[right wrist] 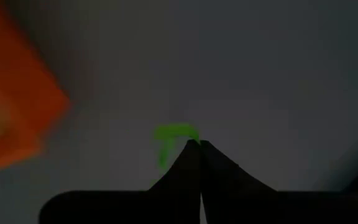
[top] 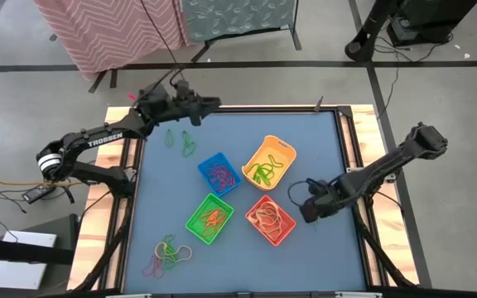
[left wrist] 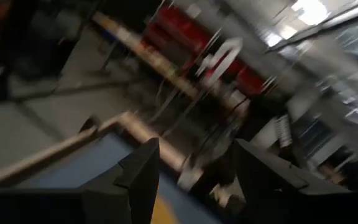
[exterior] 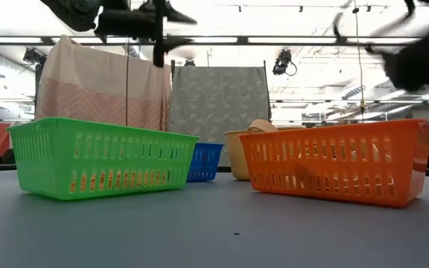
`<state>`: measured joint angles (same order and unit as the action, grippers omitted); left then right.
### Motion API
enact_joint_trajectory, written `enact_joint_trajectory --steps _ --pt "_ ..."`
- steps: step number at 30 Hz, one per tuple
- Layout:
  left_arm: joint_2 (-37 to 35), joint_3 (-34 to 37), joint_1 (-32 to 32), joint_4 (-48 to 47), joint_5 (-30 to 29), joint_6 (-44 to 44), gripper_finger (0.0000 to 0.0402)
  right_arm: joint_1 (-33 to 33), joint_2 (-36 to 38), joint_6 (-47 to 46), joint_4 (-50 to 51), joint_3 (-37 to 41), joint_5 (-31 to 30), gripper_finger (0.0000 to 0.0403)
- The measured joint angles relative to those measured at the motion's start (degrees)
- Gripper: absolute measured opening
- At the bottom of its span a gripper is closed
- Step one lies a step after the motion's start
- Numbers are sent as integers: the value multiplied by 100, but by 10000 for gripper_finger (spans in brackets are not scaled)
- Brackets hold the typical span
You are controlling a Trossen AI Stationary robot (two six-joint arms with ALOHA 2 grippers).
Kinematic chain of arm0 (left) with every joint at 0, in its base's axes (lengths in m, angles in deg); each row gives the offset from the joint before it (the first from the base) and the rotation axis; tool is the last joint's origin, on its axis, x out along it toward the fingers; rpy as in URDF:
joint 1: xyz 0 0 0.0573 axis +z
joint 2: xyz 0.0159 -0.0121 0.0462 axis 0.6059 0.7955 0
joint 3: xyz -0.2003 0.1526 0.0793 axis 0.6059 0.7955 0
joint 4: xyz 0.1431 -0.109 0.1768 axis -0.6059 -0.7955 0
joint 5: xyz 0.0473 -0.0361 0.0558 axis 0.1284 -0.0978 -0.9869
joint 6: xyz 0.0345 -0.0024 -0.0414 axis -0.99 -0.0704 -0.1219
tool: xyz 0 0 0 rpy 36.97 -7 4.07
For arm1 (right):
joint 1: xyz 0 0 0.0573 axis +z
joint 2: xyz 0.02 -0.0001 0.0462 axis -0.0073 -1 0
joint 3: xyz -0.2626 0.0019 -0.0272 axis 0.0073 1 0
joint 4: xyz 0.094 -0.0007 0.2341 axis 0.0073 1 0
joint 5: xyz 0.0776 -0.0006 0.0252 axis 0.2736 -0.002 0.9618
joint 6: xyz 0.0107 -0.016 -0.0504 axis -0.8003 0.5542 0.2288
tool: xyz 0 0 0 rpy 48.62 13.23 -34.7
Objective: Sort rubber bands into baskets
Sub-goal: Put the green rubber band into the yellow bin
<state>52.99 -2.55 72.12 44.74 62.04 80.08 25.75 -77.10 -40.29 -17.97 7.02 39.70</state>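
right gripper (right wrist: pixel 199 144) hangs low over the bench (top: pixel 321 149), just beside the orange basket (top: pixel 271 220), on its outer side. jaws together, nipped on a green rubber band (right wrist: pixel 169 140) that loops out from the tips. step in hand, as i judge it: a green band picked, on its way to a basket. next move calls for a carry past the orange tub to the yellow basket (top: pixel 209 218), then parting the jaws directly above it so the thin loop drops inside and does not cling.

left gripper (top: pixel 209 103) is up at the far edge of the bench, raised, jaws apart and empty.

counts: four baskets, namely blue basket (top: pixel 219 174), yellow basket (top: pixel 270 162), green, orange, clustered mid-bench and each with bands in it. loose rubber bands: a tangled heap (top: pixel 166 253) near the front left corner, too knotted to count; about three green loops (top: pixel 180 142) on the bench near the left gripper.
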Motion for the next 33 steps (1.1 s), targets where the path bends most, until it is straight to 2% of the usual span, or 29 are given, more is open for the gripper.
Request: enact_joint_trajectory --steps 3,6,9,14,16,19,23,28,33 --pt "0 -2 0 597 56 49 206 -346 308 543 237 -593 -1060 4" --pt "0 -2 0 696 97 49 206 -825 483 1095 105 -1054 -2224 3" --pt "0 -2 2 556 438 49 206 -1421 462 2071 -381 -1290 -2699 2" --pt "0 -2 -79 32 714 138 206 -2479 25 3692 -1411 -1296 -2331 2" --pt "0 -2 -121 -2 725 449 206 -2829 -248 4192 -1762 -1295 -2134 2" --pt "0 -2 -162 289 826 974 206 -3269 -710 4570 -2063 -1297 -1823 4" --pt "0 -2 -205 482 962 1022 206 -3635 -1235 4888 -2237 -1295 -1115 15" --pt "0 -2 -205 473 962 1022 206 -3772 -1473 5530 -2329 -1295 -650 60" --pt "0 -2 -154 470 962 995 206 -3817 -1148 5763 -2370 -1295 -689 133"
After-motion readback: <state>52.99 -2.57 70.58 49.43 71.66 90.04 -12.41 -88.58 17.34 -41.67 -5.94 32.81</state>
